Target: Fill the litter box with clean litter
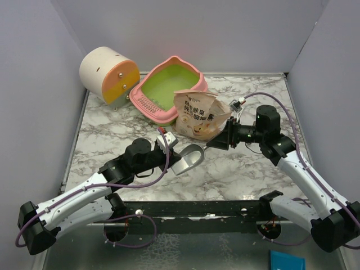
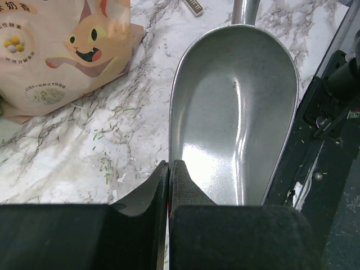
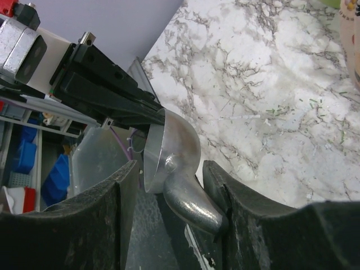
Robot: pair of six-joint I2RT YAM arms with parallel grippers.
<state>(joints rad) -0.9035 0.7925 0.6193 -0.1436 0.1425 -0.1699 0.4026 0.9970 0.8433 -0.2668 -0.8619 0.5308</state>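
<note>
The pink litter box (image 1: 169, 87) with its lime-green inside stands at the back centre. No clean litter shows in it. A tan cartoon-cat bag (image 1: 199, 115) (image 2: 62, 50) leans against its front. A grey metal scoop (image 1: 188, 159) (image 2: 236, 112) hangs in front of the bag, its bowl empty. My left gripper (image 1: 171, 147) (image 2: 169, 166) is shut on the rim of the bowl. My right gripper (image 1: 216, 143) (image 3: 169, 169) stands open around the scoop's handle (image 3: 194, 202). The handle's end lies against one finger and a gap shows at the other.
A cream-and-orange cylinder (image 1: 108, 73) stands at the back left beside the litter box. Grey walls close in the marble table (image 1: 112, 140) on three sides. Small greenish flecks (image 2: 104, 163) lie scattered on the marble near the bag.
</note>
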